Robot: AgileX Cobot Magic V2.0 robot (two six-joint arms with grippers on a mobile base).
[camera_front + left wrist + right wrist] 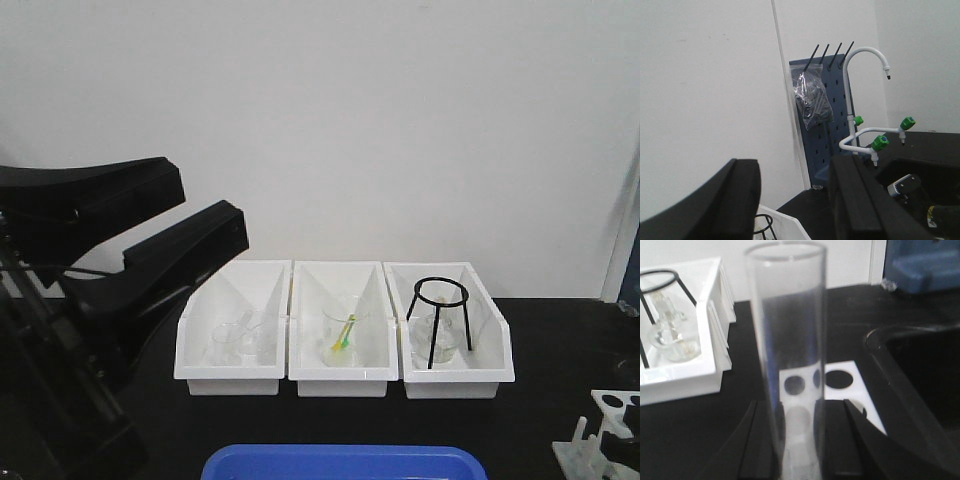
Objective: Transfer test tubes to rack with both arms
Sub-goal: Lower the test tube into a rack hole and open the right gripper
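Glass test tube | likely light, rigid, slick, breakable | upright, pinched near its base by right gripper, rack holes just beyond | hold gently, low on wall | left gripper spread, empty.

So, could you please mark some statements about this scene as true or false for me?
1. The right gripper holds a test tube upright. True.
2. The left gripper holds a tube too. False: its fingers stand apart with nothing between them.
3. The black tripod stands in the middle bin. False: it is in the bin at the right end of the front view.
4. The rack shows behind the held tube in the right wrist view. True.
5. The white tap has green knobs. True.
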